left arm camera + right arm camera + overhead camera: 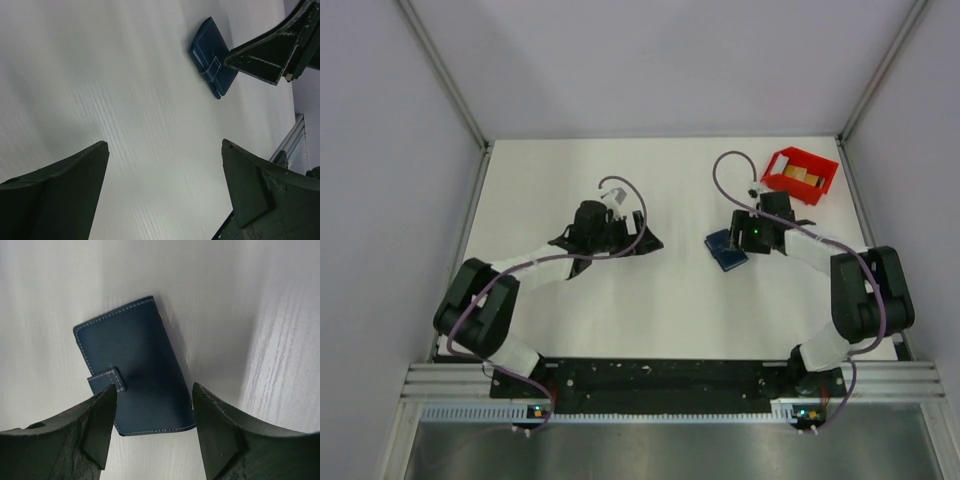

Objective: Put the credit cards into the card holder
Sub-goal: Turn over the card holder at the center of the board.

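The small navy-blue stitched card holder (135, 365) lies shut on the white table, near the red plastic bin (817, 158) that holds the tan credit cards (798, 177). The right gripper (155, 400) hangs over the holder with its jaws apart. The left gripper (165, 150), jaws wide, is well left of the bin.

The navy card holder (135, 365) lies closed and flat on the table (620, 300) — tan credit cards (798, 176) sit in the red bin (823, 165).
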Available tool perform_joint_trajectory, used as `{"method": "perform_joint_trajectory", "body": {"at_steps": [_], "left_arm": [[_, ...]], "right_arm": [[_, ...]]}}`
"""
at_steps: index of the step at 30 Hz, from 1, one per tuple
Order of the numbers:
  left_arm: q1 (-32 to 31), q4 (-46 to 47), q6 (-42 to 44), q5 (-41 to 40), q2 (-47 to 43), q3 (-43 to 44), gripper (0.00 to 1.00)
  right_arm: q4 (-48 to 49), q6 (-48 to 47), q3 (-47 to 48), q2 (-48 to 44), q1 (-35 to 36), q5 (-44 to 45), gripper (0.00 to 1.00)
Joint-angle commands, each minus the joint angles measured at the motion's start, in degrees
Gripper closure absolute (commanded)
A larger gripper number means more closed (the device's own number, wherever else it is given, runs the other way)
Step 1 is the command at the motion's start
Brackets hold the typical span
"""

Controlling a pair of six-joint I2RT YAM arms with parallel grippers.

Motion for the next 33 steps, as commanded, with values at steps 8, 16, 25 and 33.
{"method": "perform_joint_trajectory", "body": {"at_steps": [8,16,25,33], "left_arm": [[-3.2,2.7,0.1,5.1,6.4,7.2,0.03],[-3.3,1.9,0.4,4.7,5.3,6.4,0.03],[-3.2,-5.7,1.5,-5.6,-0.8,6.3,0.03],[-1.9,-23.9,-1.8,-34.8,-10.9,6.1,0.02]], "right_arm": [[-4.3,-2.6,0.2,4.2,-0.3,-3.6,0.47],[-3.7,-1.2,0.9,3.5,-0.2,-3.2,0.98],[-10.6,-3.1,3.9,-11.7,8.4,14.9,1.00],[-24.8,-1.3,7.0,-6.3,26.9,50.7,1.00]]}}
